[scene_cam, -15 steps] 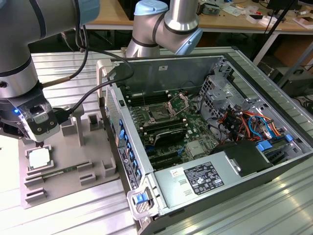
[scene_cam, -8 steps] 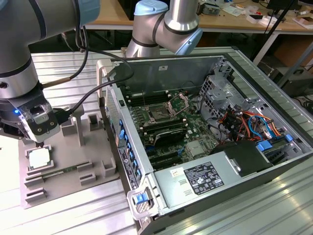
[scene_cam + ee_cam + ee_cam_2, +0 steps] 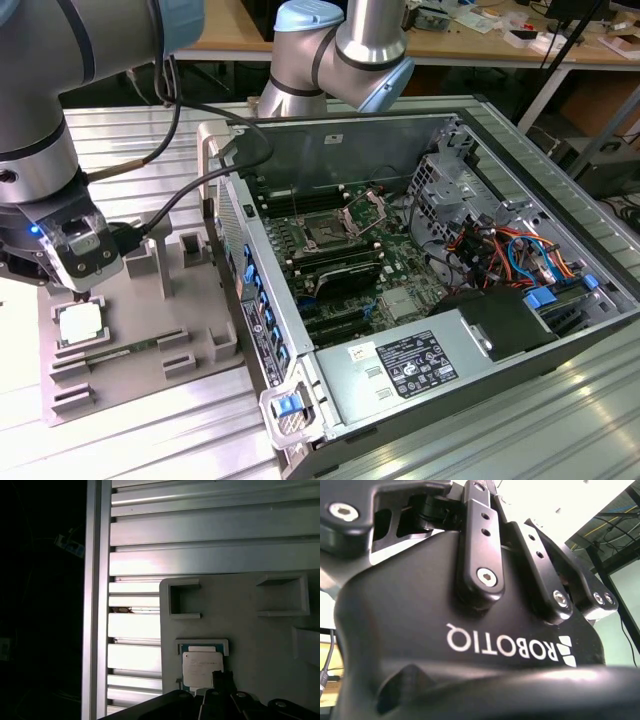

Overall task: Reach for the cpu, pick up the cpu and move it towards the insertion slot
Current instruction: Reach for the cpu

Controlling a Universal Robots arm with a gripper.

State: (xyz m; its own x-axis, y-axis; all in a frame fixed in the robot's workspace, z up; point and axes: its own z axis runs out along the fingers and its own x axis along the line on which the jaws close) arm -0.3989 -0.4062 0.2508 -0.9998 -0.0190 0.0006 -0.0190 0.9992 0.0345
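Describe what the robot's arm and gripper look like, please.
The arm is silver-grey tubing with pale blue joint caps. Black cables trail from its wrist, where a small blue light glows. The gripper has a matte black body. In the second wrist view it carries black link bars pinned with silver hex screws, and white lettering.

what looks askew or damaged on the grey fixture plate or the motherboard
Nothing stands out. The small silvery square cpu lies flat in its recess on the grey fixture plate; the silver-framed insertion slot stands open, bracket raised.
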